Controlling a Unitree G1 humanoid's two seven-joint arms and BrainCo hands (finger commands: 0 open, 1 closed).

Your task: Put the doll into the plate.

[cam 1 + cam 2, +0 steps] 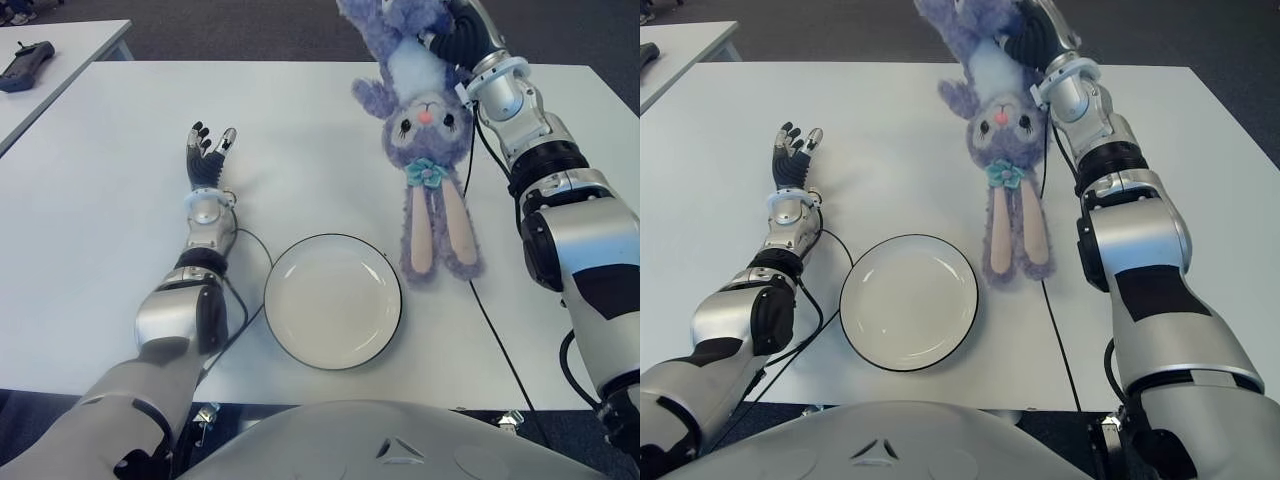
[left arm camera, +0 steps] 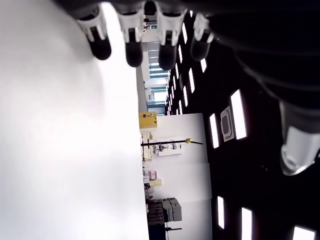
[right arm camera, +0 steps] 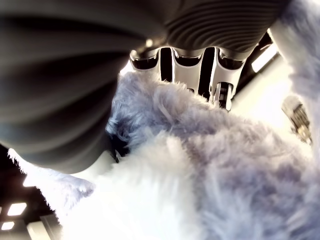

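Above the far right part of the white tabletop, I see my right robot hand clamped on the doll, holding it upside down by its body. My right wrist view confirms the grip: dark fingers curl into lilac and white fur. The doll's long axis runs from the far edge of the tabletop toward me, feet and body away at the top, head lower, and the two long ears trailing closest to me. The ear tips reach down to the tabletop just beside the plate's right rim; I cannot tell whether they touch the rim.

I count one doll, one plate, two robot hands, and one dark handheld device on a separate table at the far left.

The doll is a fluffy rabbit, lilac-purple fur with a paler white belly, a small pink nose, dark eyes, and a teal bow at the base of the ears. The ears are lilac with peach-pink inner strips.

The plate is round and white with a thin dark rim, sitting near me at the middle, nothing in it.

My left robot hand shows to the left of the plate, fingers spread and relaxed, holding nothing.
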